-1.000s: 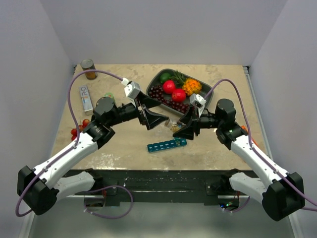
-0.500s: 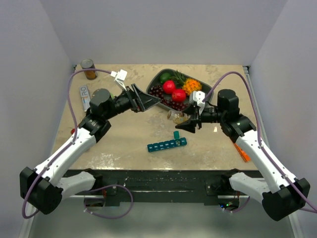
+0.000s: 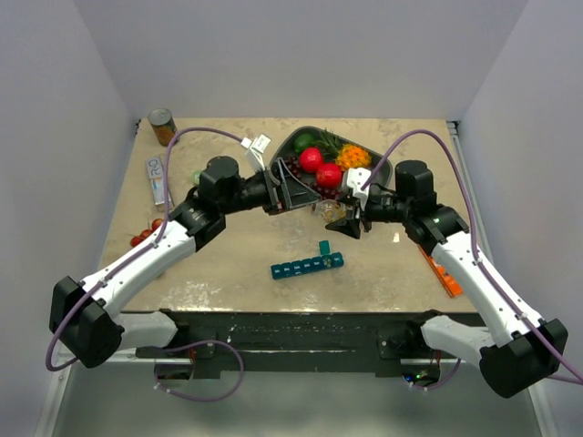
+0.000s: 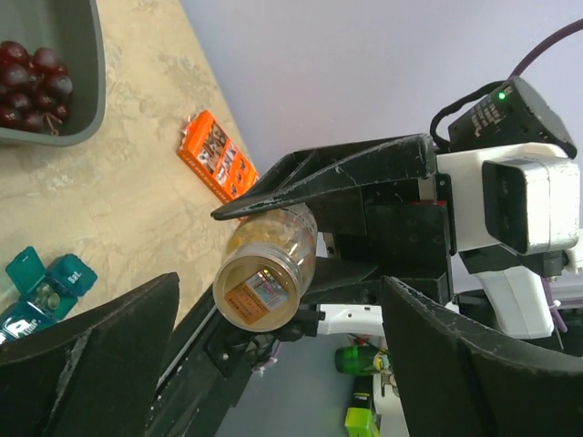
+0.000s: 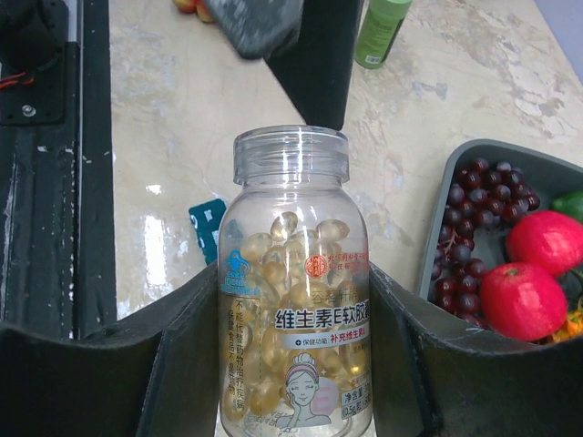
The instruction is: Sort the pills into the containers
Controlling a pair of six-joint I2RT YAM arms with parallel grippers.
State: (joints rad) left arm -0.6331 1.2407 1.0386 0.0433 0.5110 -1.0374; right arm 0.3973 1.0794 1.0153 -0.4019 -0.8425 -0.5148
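Observation:
My right gripper (image 3: 341, 219) is shut on a small clear bottle (image 3: 328, 211) of tan-yellow pills and holds it above the table, in front of the tray. In the right wrist view (image 5: 293, 314) the bottle (image 5: 296, 300) has a clear cap on and its mouth points away from the wrist. My left gripper (image 3: 304, 198) is open, its fingertips just left of the bottle. In the left wrist view (image 4: 279, 291) the bottle's end (image 4: 267, 270) faces me, apart from my wide fingers. The teal pill-organiser strip (image 3: 307, 265) lies on the table with one lid raised; it also shows in the left wrist view (image 4: 41, 293).
A grey fruit tray (image 3: 373, 157) with cherries and red fruit stands at the back. An orange box (image 3: 438, 273) lies at the right. A green bottle (image 3: 198, 175), a white box (image 3: 158, 178), a can (image 3: 162, 126) and red fruit (image 3: 146, 235) sit at the left.
My left gripper has swung right and come up to the bottle's mouth. My right gripper has carried the bottle a little back.

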